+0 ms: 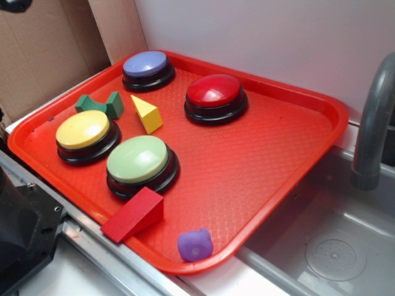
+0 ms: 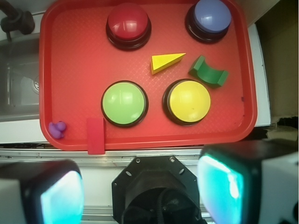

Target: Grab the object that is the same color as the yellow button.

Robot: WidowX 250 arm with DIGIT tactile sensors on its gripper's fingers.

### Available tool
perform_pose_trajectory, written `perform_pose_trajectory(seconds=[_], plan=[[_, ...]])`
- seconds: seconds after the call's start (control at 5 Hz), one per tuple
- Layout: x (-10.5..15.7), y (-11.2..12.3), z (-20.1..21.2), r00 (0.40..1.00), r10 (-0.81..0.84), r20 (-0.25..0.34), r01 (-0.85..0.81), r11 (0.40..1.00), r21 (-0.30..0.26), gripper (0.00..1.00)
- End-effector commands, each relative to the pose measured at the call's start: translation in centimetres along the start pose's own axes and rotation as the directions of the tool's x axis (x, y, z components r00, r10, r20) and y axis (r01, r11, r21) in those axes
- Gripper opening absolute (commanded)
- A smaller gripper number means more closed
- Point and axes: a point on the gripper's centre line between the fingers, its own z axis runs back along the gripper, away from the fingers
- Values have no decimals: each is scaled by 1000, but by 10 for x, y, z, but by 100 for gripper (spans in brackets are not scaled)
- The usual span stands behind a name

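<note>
The object, a small yellow wedge block, lies on the red tray between the buttons. The yellow button sits near the tray's front left corner in the exterior view. In the wrist view my gripper hangs high above and off the tray's near edge, over the robot base, far from the wedge. Its two fingers stand wide apart with nothing between them. Only a dark tip of the gripper shows in the exterior view, at the top left corner.
Also on the tray: a light green button, a red button, a blue button, a green notched block, a red wedge and a purple toy. A sink with a faucet lies beside the tray.
</note>
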Motion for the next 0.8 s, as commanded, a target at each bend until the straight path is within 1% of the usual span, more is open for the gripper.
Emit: perform_pose_trajectory(seconds=[0.0, 0.2, 0.4, 0.6], plan=[[0, 0, 0, 1000, 0, 0, 0, 1000, 0, 100], [1, 11, -13, 985, 173, 16, -173, 985, 8, 100], [6, 25, -29, 945, 324, 39, -324, 946, -10, 100], [18, 45, -50, 870, 492, 33, -493, 870, 2, 100]])
